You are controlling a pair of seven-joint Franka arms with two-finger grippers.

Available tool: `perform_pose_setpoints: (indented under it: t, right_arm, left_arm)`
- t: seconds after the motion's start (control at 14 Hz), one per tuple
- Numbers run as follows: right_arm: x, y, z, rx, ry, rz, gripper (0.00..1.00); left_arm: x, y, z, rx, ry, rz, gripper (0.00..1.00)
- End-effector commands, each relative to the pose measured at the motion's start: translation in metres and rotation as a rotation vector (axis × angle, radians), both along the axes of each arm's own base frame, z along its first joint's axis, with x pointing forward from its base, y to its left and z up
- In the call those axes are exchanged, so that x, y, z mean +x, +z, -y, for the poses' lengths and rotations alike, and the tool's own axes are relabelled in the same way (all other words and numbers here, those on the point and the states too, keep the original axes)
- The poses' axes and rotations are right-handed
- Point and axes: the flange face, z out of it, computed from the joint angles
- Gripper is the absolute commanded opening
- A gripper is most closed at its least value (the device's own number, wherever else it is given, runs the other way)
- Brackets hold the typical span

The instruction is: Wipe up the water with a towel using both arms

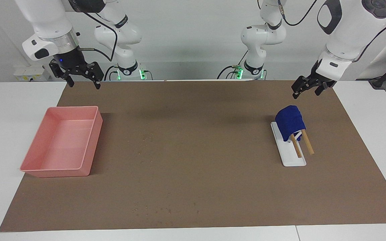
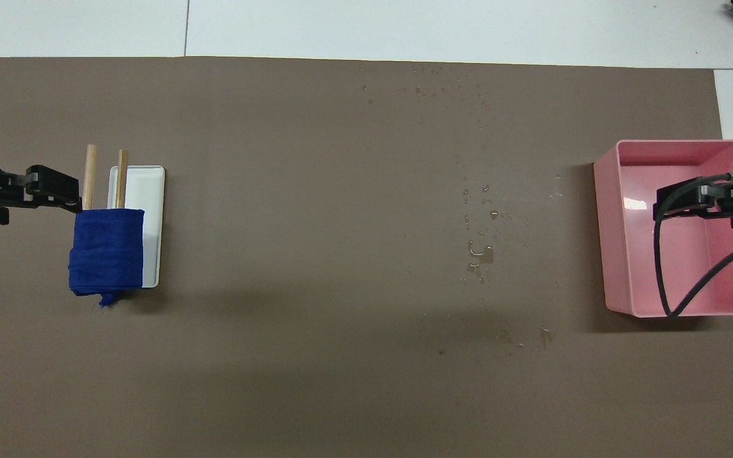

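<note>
Two white arms hung above a wide brown mat that covered most of the white table, and neither touched anything. At the right arm's end of the mat sat a pink bin, open-topped. The right gripper hovered high above that bin, with its fingers spread wide apart; from overhead it showed above the bin's interior. The left gripper hung in the air toward the left arm's end, above the mat close to the towel, and its fingers stood apart as well. A blue towel was draped over a small rack of two wooden rods that leaned on a white tray, the cloth covering the rods' upper ends, nearer the robots. Smallest of all, the water lay as scattered pale droplets on the mat between tray and bin, closer to the bin, with a further sprinkle running toward the mat's edge farthest from the robots.
</note>
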Motion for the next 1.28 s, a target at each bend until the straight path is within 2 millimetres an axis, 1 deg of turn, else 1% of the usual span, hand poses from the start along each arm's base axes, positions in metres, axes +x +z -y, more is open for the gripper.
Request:
perform_pose_setpoints:
  t: [0.0,0.21,0.28,0.5,0.57,0.71,0.78,0.93,1.0,1.07,1.21]
  right_arm:
    - [-0.009,0.001,0.004,0.01,0.007,-0.007,1.0]
    - [-0.009,0.001,0.004,0.01,0.007,-0.007,1.0]
    - [-0.009,0.001,0.004,0.01,0.007,-0.006,1.0]
    - [-0.009,0.001,0.004,0.01,0.007,-0.006,1.0]
    - [-0.009,0.001,0.004,0.01,0.007,-0.007,1.0]
    - [-0.009,0.001,0.004,0.01,0.007,-0.006,1.0]
    - [-0.009,0.001,0.004,0.01,0.007,-0.007,1.0]
    - [-0.009,0.001,0.004,0.01,0.007,-0.006,1.0]
    - [-0.009,0.001,0.004,0.01,0.007,-0.007,1.0]
    - [-0.009,0.001,0.004,0.01,0.007,-0.007,1.0]
    - [-0.009,0.001,0.004,0.01,0.007,-0.007,1.0]
  left_arm:
    - [-0.003,0.003,0.001,0.011,-0.001,0.005,1.0]
    - [-0.003,0.002,0.001,0.011,-0.001,0.008,1.0]
    - [-0.003,0.0,0.0,0.011,0.005,0.003,1.0]
    - [-0.004,0.002,-0.005,0.018,0.02,-0.004,1.0]
    - [-0.005,-0.001,-0.009,0.019,0.04,-0.023,1.0]
    - [-0.003,-0.001,-0.016,0.025,0.154,-0.008,1.0]
    - [-0.001,-0.003,-0.027,0.025,0.217,0.009,1.0]
    - [-0.006,-0.013,-0.033,0.026,0.292,0.027,1.0]
    - [-0.01,-0.022,-0.04,0.027,0.362,0.033,1.0]
    - [-0.015,-0.03,-0.043,0.028,0.439,0.045,1.0]
    - [-0.025,-0.049,-0.049,0.025,0.508,0.071,1.0]
